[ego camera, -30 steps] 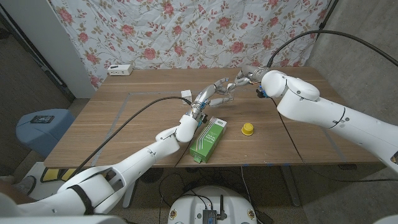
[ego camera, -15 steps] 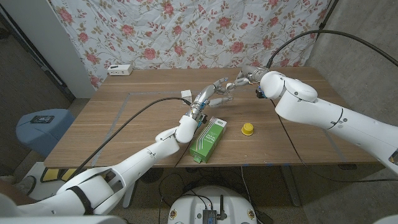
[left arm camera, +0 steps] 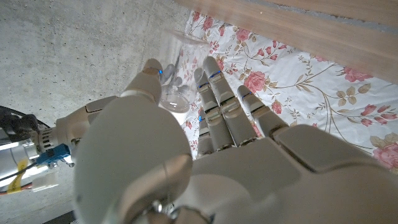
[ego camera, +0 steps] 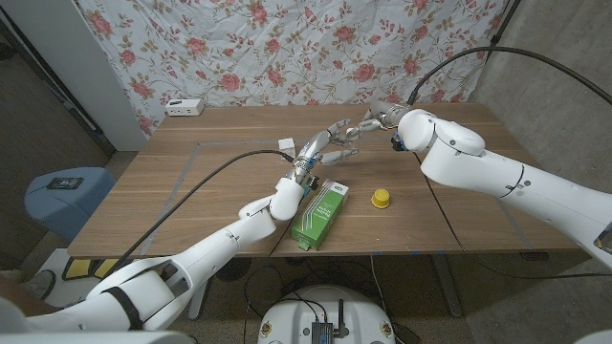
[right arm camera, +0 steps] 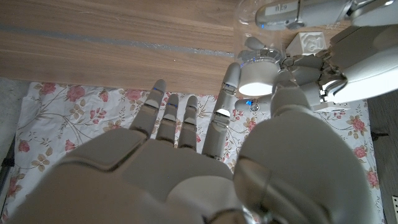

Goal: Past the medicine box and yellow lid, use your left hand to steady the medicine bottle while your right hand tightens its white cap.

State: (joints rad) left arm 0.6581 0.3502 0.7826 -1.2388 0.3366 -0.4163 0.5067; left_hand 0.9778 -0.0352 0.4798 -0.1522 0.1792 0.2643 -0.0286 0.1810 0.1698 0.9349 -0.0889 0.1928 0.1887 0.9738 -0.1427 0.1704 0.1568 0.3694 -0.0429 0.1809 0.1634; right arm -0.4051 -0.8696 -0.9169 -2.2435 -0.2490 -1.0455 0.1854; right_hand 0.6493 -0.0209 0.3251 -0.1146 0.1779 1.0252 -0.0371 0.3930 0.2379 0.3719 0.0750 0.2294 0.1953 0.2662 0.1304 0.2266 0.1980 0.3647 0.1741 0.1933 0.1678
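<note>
Little has moved: my left hand (ego camera: 323, 146) still grips the medicine bottle (left arm camera: 176, 71) beyond the medicine box (ego camera: 318, 213), my right hand (ego camera: 371, 120) pinches its white cap (right arm camera: 257, 73); tightening is underway.

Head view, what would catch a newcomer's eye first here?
Both hands meet at the table's far middle: the left hand holds a clear medicine bottle while the right hand pinches its white cap. Nearer, a green medicine box lies beside a yellow lid.
</note>
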